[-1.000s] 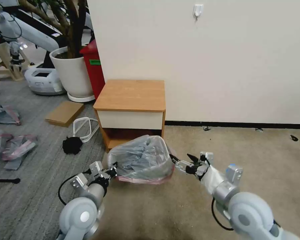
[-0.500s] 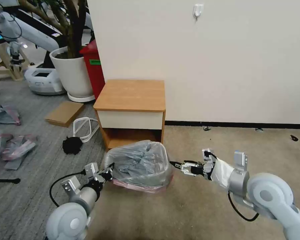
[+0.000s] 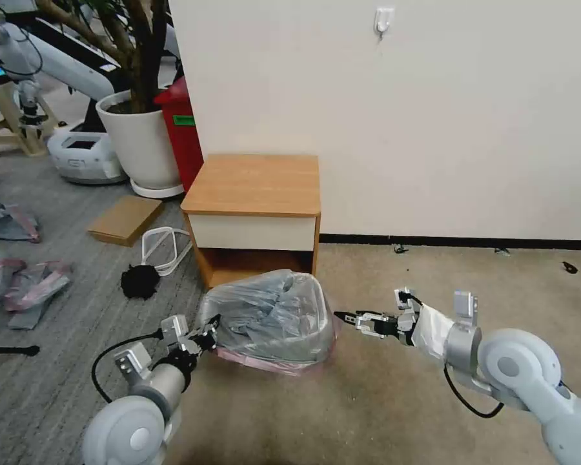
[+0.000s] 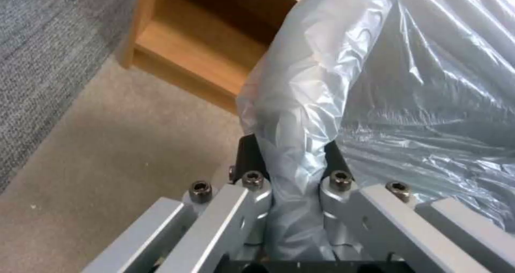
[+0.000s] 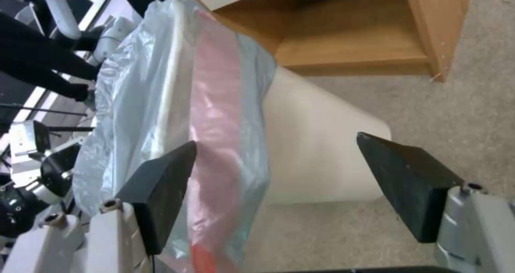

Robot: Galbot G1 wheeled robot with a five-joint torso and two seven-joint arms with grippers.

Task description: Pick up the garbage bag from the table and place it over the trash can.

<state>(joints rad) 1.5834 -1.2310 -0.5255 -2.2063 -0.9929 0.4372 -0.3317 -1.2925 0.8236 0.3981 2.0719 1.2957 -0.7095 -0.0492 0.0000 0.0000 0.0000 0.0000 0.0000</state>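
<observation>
The garbage bag point(image 3: 268, 316), translucent grey with a pink band, is draped over the trash can on the floor in front of the table point(image 3: 255, 184). In the head view the bag covers the can. My left gripper point(image 3: 208, 330) is at the bag's left side; in the left wrist view the left gripper point(image 4: 289, 156) is shut on a fold of the bag point(image 4: 386, 83). My right gripper point(image 3: 343, 317) hangs just right of the bag, apart from it. The right wrist view shows the right gripper point(image 5: 276, 144) open, facing the pink-banded bag point(image 5: 215, 104) and the can's cream side point(image 5: 316, 152).
Left of the table stand a big white plant pot point(image 3: 142, 142) and a tall red bin point(image 3: 184, 129). A flat cardboard piece point(image 3: 124, 219), a white loop point(image 3: 164, 248), a black lump point(image 3: 139, 281) and crumpled bags point(image 3: 32, 284) lie on the left floor. Bare carpet lies to the right.
My right gripper was already open; it closed a little and hardly moved. The left gripper rose a little, and the bag settled down over the can.
</observation>
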